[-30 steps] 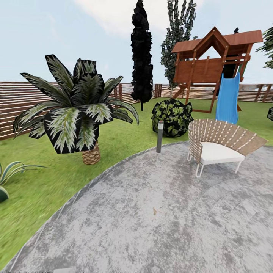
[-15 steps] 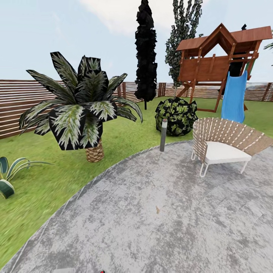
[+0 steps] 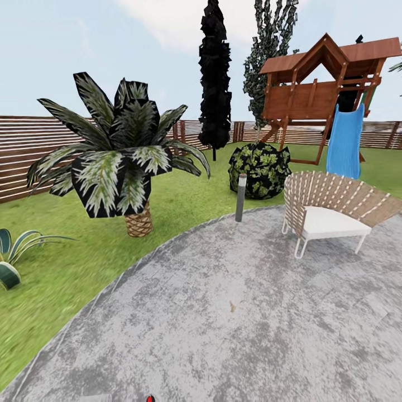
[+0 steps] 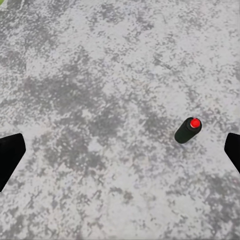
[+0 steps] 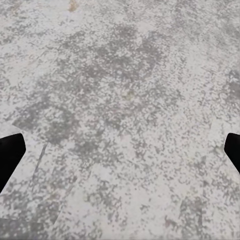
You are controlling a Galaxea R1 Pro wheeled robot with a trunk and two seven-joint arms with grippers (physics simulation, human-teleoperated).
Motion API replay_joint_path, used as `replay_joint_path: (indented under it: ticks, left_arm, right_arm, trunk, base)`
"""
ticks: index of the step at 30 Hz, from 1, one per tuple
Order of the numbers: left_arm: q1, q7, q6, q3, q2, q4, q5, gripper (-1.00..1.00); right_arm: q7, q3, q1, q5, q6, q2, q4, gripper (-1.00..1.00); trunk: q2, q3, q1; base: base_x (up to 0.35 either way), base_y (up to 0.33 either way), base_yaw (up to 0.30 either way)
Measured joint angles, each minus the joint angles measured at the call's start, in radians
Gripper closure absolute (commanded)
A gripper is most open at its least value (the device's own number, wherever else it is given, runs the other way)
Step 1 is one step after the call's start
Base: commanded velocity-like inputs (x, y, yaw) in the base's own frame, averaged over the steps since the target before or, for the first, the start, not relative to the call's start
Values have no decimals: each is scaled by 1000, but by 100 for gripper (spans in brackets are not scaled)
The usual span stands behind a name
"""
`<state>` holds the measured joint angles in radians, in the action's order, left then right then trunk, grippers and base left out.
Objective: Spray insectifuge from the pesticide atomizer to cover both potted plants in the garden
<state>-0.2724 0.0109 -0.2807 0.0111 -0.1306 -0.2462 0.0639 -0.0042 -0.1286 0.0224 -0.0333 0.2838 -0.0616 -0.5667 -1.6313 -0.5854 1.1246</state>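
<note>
Head view: grey stone patio (image 3: 223,312) covers the foreground; grass of the garden (image 3: 184,201) wraps it from 9 to 1 o'clock. Striped-leaf palm plant (image 3: 120,159) stands on the grass at approx. 10 o'clock. Low rosette of pointed green leaves, likely one of the potted plants (image 3: 14,254), sits at the frame's 9 o'clock edge, partly cut off. Short grey bollard (image 3: 240,197) at the patio rim, approx. 12 o'clock; rounded dark bush (image 3: 259,170) just behind it. Woven chair w/ white cushion (image 3: 329,215) at 2 o'clock on the patio. Wooden play tower (image 3: 324,89) w/ blue slide (image 3: 343,142) beyond the chair. Brown slatted fence (image 3: 22,156) rings the lawn. Small red-topped item (image 3: 149,398) at 6 o'clock edge; too small to ID.

Left wrist view: left claw (image 4: 120,152) spread wide, dark fingertips (image 4: 10,155) at opposite frame edges, nothing between them but paving and a dark cylinder. Dark cylinder w/ red tip (image 4: 188,129) in view over the stone; ID not clear. Pesticide atomizer: likely this cylinder on the patio.

Right wrist view: right claw (image 5: 120,152) spread wide, fingertips (image 5: 10,155) at frame edges, over bare grey stone.
</note>
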Motion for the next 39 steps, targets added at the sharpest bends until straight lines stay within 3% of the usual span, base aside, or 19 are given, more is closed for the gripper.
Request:
replay_joint_path:
  ticks: [39]
  left_arm:
    - [0, -1, 0, -1, 0, 1, 0, -100]
  right_arm:
    - [6, 5, 0, -1, 0, 2, 1, -100]
  trunk:
    - [-273, -122, 150]
  base:
    - [0, 0, 0]
